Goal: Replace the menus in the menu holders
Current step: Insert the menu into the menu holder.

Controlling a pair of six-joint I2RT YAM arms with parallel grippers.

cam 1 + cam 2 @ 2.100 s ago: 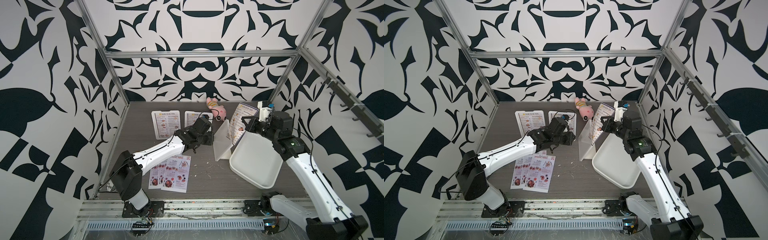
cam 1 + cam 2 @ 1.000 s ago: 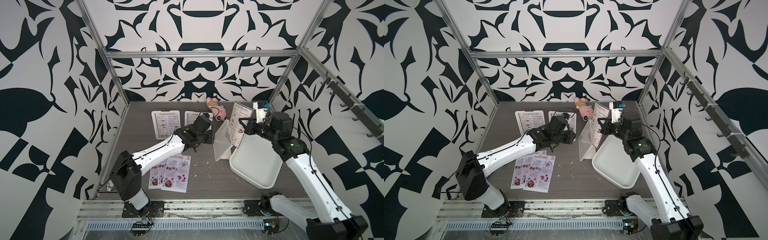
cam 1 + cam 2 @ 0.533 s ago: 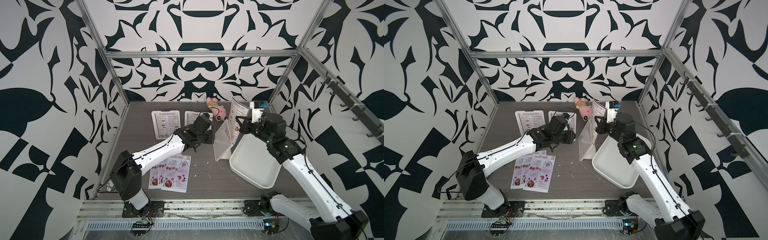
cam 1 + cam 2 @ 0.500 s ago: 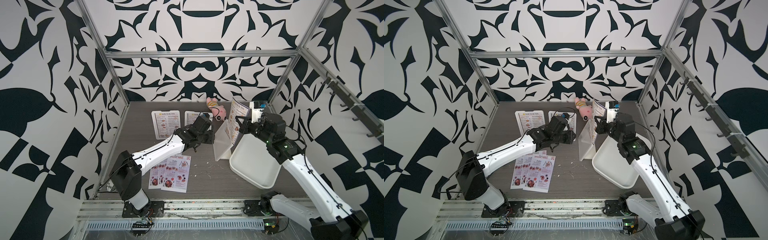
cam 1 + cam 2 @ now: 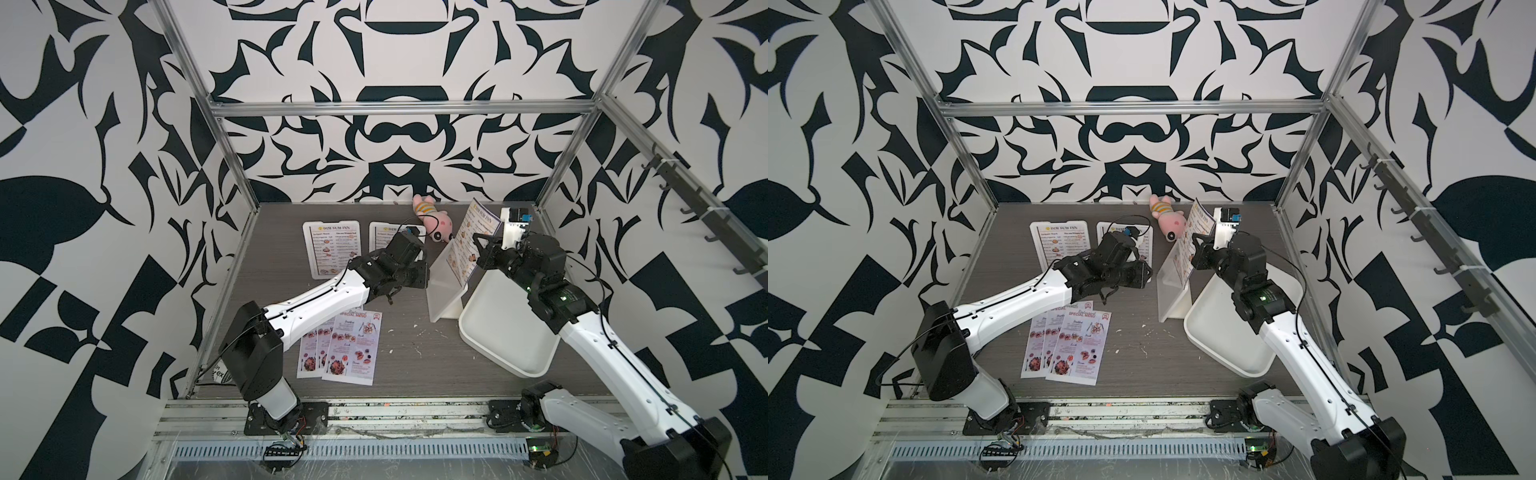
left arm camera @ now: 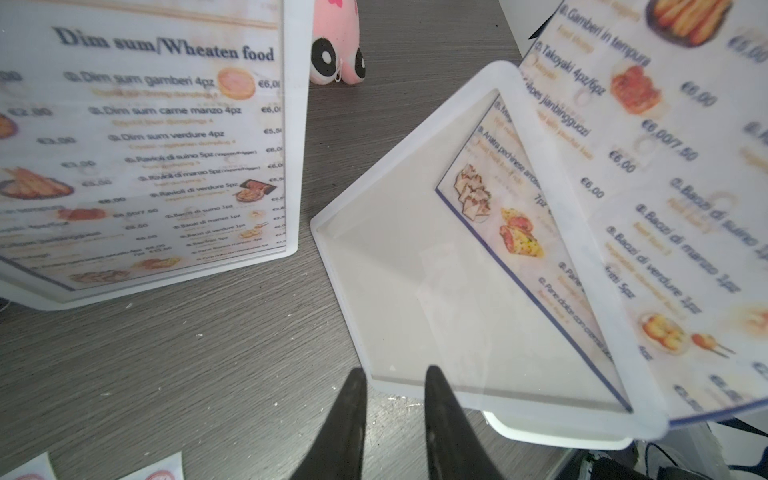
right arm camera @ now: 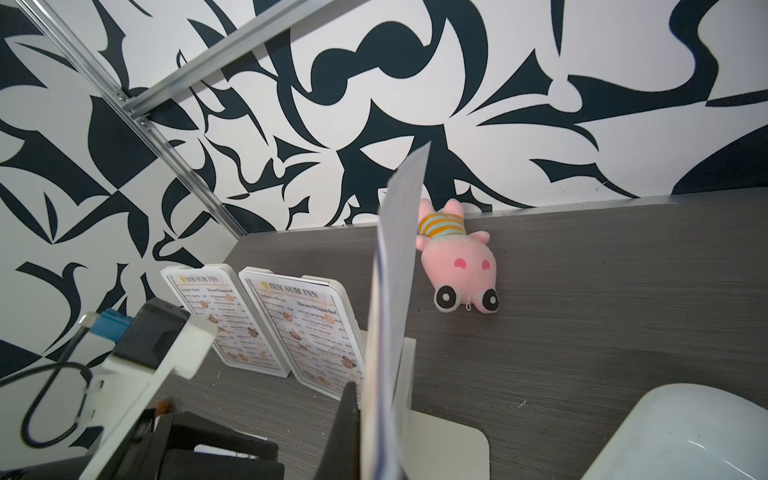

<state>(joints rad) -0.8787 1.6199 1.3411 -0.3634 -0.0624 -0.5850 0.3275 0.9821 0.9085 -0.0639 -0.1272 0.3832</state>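
My right gripper [image 5: 478, 249] [image 5: 1196, 249] [image 7: 368, 399] is shut on a white DIM SUM INN menu [image 5: 473, 232] [image 5: 1196, 226] [image 6: 665, 166] [image 7: 395, 291]. The sheet's lower part sits in a tilted white menu holder [image 5: 442, 291] [image 5: 1173, 286] [image 6: 415, 270], and the rest sticks out above it. My left gripper [image 5: 422, 277] [image 5: 1144, 276] [image 6: 395, 370] is at the corner of that holder's foot, jaws slightly apart, clamping nothing. Two more holders [image 5: 332, 249] [image 7: 199, 307] [image 7: 303, 328] stand behind with DIM SUM INN menus. Pink SPECIAL MENU sheets [image 5: 345, 345] [image 5: 1067, 349] lie fanned on the table.
A large white tray [image 5: 507, 332] [image 5: 1225, 332] [image 7: 685, 436] lies right of the tilted holder, under my right arm. A pink plush toy [image 5: 434, 220] [image 5: 1169, 220] [image 7: 461, 266] lies by the back wall. Patterned walls and metal posts enclose the table.
My right gripper has shifted a little left with the menu, and the sheet has swung from leaning right to standing more edge-on over the holder. The left arm has barely moved.
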